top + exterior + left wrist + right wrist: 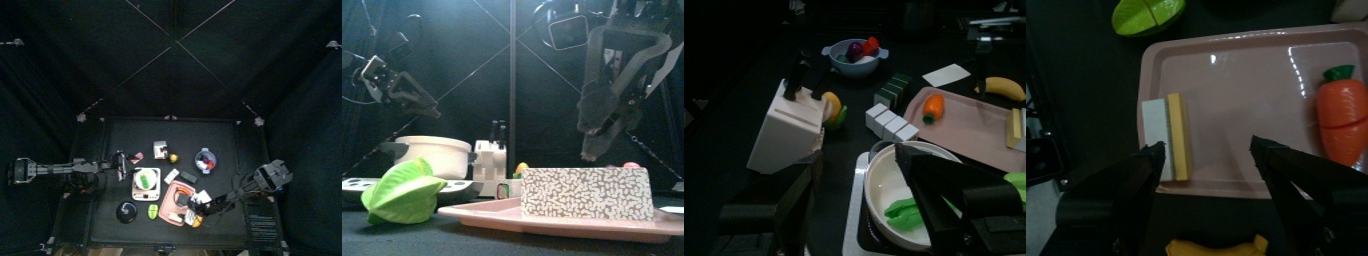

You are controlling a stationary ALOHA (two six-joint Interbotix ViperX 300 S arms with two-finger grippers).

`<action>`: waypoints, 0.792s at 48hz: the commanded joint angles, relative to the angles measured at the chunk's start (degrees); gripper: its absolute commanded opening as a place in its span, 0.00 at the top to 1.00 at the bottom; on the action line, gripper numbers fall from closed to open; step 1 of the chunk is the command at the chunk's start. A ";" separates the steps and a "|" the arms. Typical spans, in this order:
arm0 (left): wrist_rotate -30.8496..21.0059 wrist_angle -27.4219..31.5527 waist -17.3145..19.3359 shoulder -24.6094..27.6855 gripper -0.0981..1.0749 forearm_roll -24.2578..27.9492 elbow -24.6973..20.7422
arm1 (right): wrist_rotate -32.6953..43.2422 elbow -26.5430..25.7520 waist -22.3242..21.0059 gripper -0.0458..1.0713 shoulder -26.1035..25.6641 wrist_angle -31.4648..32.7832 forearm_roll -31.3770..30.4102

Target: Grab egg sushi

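Note:
The egg sushi (pixel 1170 137), a white rice block with a yellow egg slab along one side, lies on the pink tray (pixel 1247 70). In the front view it shows as a speckled white block (pixel 587 193). My right gripper (pixel 1211 150) hovers open above the tray, and the sushi lies just inside one of its fingers (pixel 1144 175). From the front this gripper (pixel 609 135) hangs above the block without touching it. My left gripper (pixel 858 168) is open over a white pot (pixel 885 190) at the table's left, holding nothing.
A toy carrot (pixel 1343 110) lies on the same tray. A green leafy toy (pixel 402 190) sits off the tray's front corner. A white knife block (pixel 784 125), a bowl of fruit (pixel 858 55) and small white blocks (pixel 891 122) stand further back.

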 commanded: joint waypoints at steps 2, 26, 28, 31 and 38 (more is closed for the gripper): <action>0.00 -0.26 -0.26 -0.09 0.12 -0.09 -0.70 | -0.09 -4.66 1.49 0.08 2.02 2.72 -1.23; -0.09 -0.26 -0.26 -0.09 0.12 -0.09 -0.62 | 0.00 -7.29 3.25 0.08 5.01 4.66 -0.70; -0.09 -0.26 -0.26 -0.09 0.12 -0.09 -0.62 | 0.00 -7.38 3.43 0.08 5.10 4.39 -0.79; -0.09 -0.35 -0.26 -0.09 0.12 -0.09 -0.53 | 0.00 -7.56 3.34 0.08 5.63 3.87 -0.70; -0.09 -0.26 -0.26 -0.09 0.12 -0.09 -0.44 | 0.00 -7.65 3.34 0.08 6.94 2.90 0.09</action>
